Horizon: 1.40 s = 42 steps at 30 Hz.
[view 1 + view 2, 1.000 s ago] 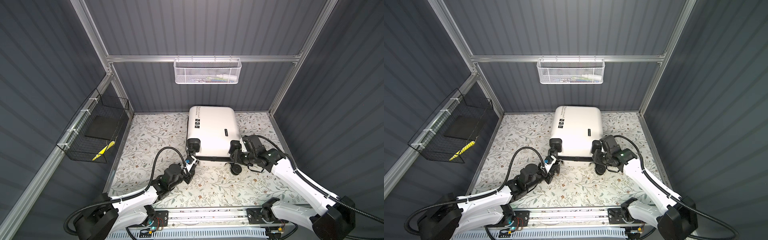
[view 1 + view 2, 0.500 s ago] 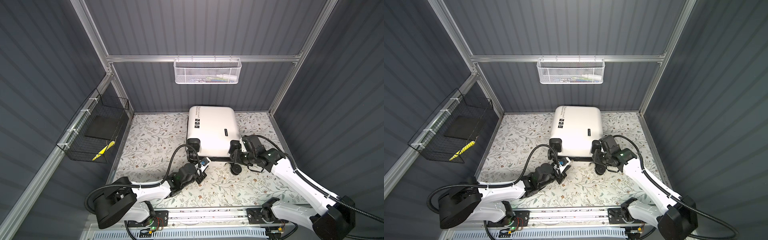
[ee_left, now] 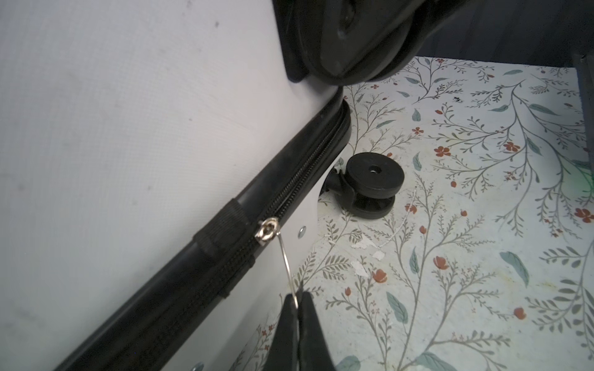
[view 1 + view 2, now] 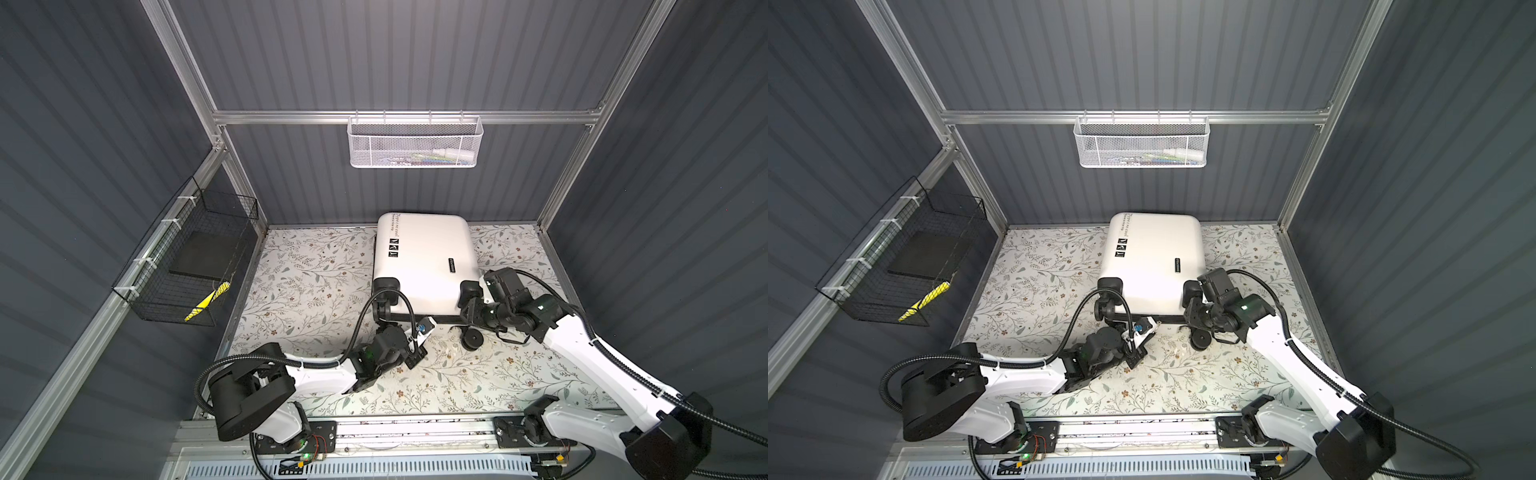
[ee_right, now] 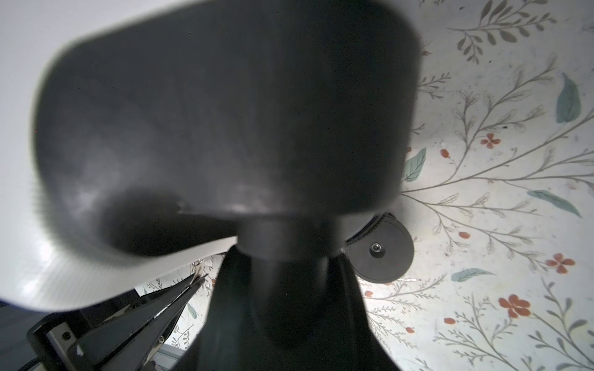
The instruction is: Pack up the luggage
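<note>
L pincer [image 3: 297,300] pinched tight on zip pull ring [image 3: 286,260] at 6 o'clock edge of luggage [image 4: 424,266]. R pincer [image 4: 466,309] grips black wheel [image 5: 286,273] at its 5 o'clock corner. Luggage lies flat, shell up, at 12 o'clock of bench [image 4: 311,282], by back wall.

The luggage [image 3: 112,112] shell is hard white plastic, finely grained, faintly glossy. Its zipper tape [image 3: 225,237] is matt black woven cloth; the slider [image 3: 266,230] and wire pull [image 3: 287,261] are bright metal. The spinner wheel [image 3: 347,32] is smooth black plastic.
</note>
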Each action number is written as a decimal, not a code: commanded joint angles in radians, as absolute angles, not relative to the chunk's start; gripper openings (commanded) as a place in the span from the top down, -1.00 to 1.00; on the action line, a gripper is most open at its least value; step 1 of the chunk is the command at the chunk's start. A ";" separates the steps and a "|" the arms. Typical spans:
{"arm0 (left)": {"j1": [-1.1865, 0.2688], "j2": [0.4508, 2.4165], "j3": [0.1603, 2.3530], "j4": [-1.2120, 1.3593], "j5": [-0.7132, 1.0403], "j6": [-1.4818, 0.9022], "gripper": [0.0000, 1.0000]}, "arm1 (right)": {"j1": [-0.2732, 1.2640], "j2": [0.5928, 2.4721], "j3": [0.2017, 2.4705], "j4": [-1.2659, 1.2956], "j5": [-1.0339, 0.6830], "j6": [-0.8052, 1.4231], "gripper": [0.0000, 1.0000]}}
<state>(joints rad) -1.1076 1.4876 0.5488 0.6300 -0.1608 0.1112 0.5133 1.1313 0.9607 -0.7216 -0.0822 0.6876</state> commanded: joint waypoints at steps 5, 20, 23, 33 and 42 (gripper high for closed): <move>-1.207 1.592 0.659 0.674 -0.008 0.176 1.00 | 0.532 1.126 0.969 -0.564 -0.152 0.695 1.00; -1.276 1.839 0.735 1.044 -0.106 0.126 1.00 | 0.544 1.156 1.005 -0.556 -0.157 0.693 1.00; -1.276 1.865 0.731 1.103 -0.141 0.108 1.00 | 0.517 1.159 1.025 -0.572 -0.182 0.674 0.43; -1.276 1.838 0.704 1.103 -0.164 0.103 1.00 | 0.263 1.022 0.983 -0.613 -0.302 0.638 -0.37; -1.277 1.819 0.698 1.071 -0.167 0.107 1.00 | -0.061 0.952 0.831 -0.561 -0.431 0.678 -0.34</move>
<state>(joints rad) -1.2495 1.8572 0.7074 1.0328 -0.2386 0.1013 -0.0067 0.9535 0.8818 -0.5827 -0.3691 0.6621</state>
